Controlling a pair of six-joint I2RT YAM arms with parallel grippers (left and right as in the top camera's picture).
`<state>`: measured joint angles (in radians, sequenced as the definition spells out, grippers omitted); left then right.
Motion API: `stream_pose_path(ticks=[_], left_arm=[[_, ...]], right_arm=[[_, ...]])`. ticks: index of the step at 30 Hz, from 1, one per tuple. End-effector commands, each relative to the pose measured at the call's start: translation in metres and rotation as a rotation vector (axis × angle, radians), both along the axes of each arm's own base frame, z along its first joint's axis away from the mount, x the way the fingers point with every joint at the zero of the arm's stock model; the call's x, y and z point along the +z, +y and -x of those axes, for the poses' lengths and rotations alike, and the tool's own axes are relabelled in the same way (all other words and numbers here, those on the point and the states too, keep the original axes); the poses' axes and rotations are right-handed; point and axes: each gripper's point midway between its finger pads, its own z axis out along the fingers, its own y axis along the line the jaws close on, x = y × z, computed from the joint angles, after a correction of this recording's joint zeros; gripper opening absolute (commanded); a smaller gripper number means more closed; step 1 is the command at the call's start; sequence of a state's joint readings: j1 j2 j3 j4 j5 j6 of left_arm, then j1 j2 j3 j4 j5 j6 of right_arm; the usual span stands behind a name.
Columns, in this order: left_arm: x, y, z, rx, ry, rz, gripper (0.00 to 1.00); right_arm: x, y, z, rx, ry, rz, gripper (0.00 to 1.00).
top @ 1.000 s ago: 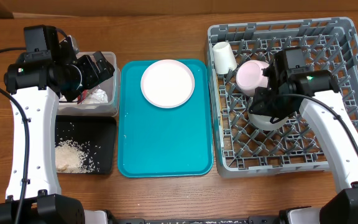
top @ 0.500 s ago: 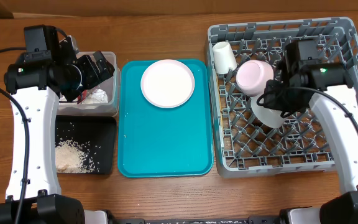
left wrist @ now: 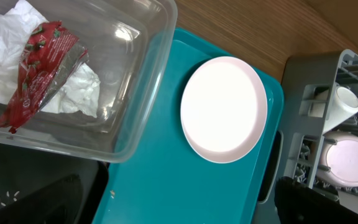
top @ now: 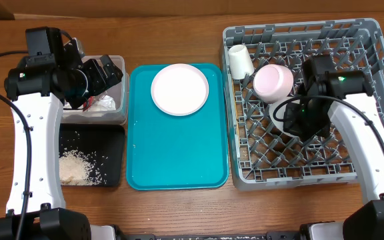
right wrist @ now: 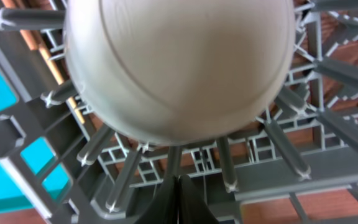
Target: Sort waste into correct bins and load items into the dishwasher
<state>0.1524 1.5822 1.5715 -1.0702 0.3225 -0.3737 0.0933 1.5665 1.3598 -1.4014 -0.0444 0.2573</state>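
The whitish-grey bowl (right wrist: 179,62) rests upside down on the pegs of the grey dishwasher rack (top: 372,40), just beyond my right gripper (right wrist: 179,200), which is shut with nothing in it. In the overhead view that gripper (top: 303,119) partly hides the bowl (top: 280,120). A pale pink bowl (top: 274,81) and a cream cup (top: 240,61) also sit in the rack. The round plate (top: 180,89) lies on the teal tray (top: 179,153). My left gripper (top: 102,72) hangs open over the clear tub (left wrist: 142,124), which holds the red wrapper (left wrist: 39,68) and the white napkin (left wrist: 73,93).
A black tray (top: 112,140) in front of the tub holds loose rice (top: 79,167). The rack's upright pegs (right wrist: 123,180) surround my right fingers. Bare wooden table (top: 179,207) lies along the front edge.
My right gripper has shut empty and swung back, then returned beside the grey bowl, which stays in the rack. The left arm has not moved.
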Motion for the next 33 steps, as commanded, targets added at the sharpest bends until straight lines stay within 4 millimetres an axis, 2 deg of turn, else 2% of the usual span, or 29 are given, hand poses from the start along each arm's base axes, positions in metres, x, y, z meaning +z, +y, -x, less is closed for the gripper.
stream_pose_path(ticks=[1, 6, 9, 21, 23, 24, 25, 28, 33], left_arm=[[0.004, -0.002, -0.002, -0.015, -0.014, -0.001, 1.00], [0.004, -0.002, -0.002, -0.015, -0.013, -0.001, 1.00], [0.004, -0.002, -0.002, -0.015, -0.014, -0.001, 1.00], [0.004, -0.002, -0.002, -0.015, -0.014, -0.001, 1.00], [0.004, -0.002, -0.002, -0.015, -0.014, -0.001, 1.00], [0.004, -0.002, -0.002, -0.015, -0.013, -0.001, 1.00], [0.004, -0.002, -0.002, -0.015, -0.013, -0.001, 1.00], [0.004, -0.002, -0.002, -0.015, -0.014, -0.001, 1.00], [0.003, -0.002, -0.002, -0.015, -0.013, -0.001, 1.00]], right_arm=[[-0.009, -0.006, -0.005, -0.012, -0.021, 0.036, 0.04], [-0.007, -0.009, -0.032, -0.015, -0.134, 0.056, 0.04], [-0.006, -0.007, -0.042, -0.015, -0.175, 0.043, 0.04], [-0.005, 0.009, -0.040, 0.020, -0.167, -0.040, 0.04], [-0.002, 0.028, -0.037, 0.070, -0.160, -0.147, 0.04], [0.002, 0.045, -0.035, 0.123, -0.163, -0.245, 0.04], [0.005, 0.055, -0.035, 0.151, -0.168, -0.299, 0.04], [0.027, 0.099, -0.037, 0.291, -0.237, -0.541, 0.04], [0.043, 0.145, -0.048, 0.443, -0.356, -0.614, 0.04]])
